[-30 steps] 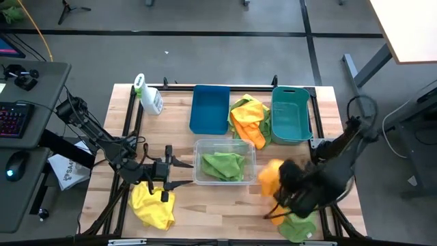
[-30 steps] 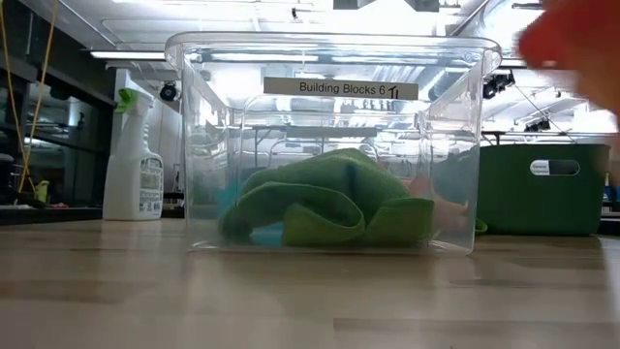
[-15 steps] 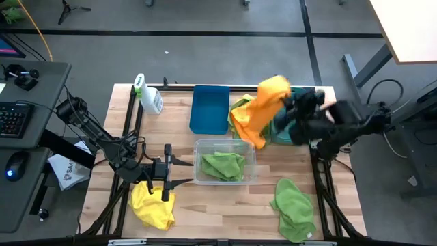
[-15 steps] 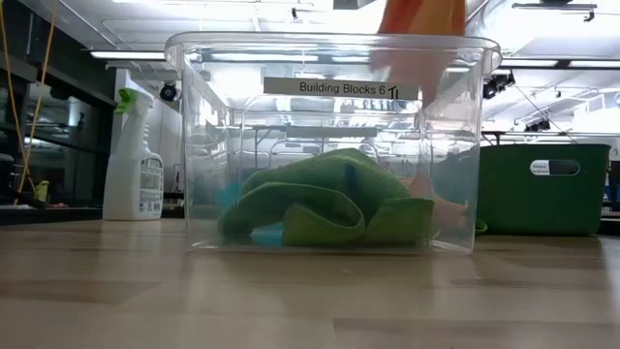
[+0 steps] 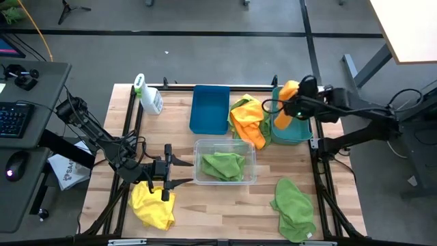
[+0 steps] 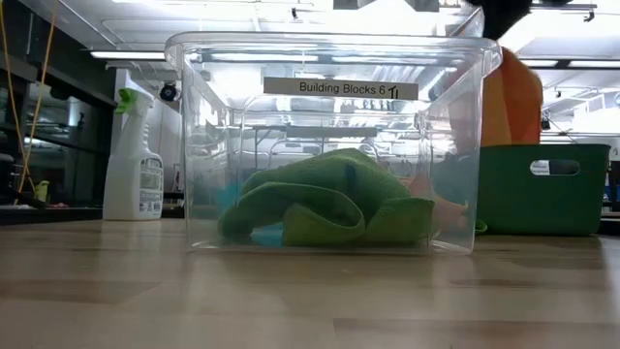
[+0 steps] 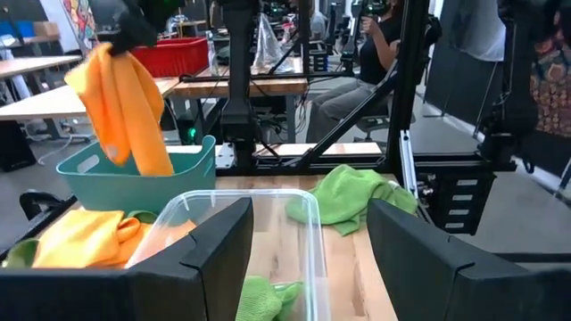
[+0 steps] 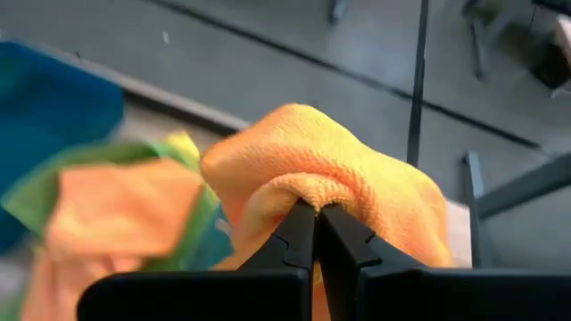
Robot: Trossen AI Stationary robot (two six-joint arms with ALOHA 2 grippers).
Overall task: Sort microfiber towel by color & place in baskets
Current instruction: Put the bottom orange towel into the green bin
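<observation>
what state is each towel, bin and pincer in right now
right pincer: shut on orange towel, which hangs over the teal bin
left pincer: open, beside the clear bin
clear bin: holds a bunched green towel
blue bin: no towel seen inside
yellow towel: crumpled on table near left pincer
second green towel: crumpled on table
mixed pile: heaped between blue and teal bins

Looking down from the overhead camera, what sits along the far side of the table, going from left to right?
Spray bottle → blue bin → pile of yellow, orange and green cloths → teal bin, above which the right tool holds an orange cloth.
</observation>
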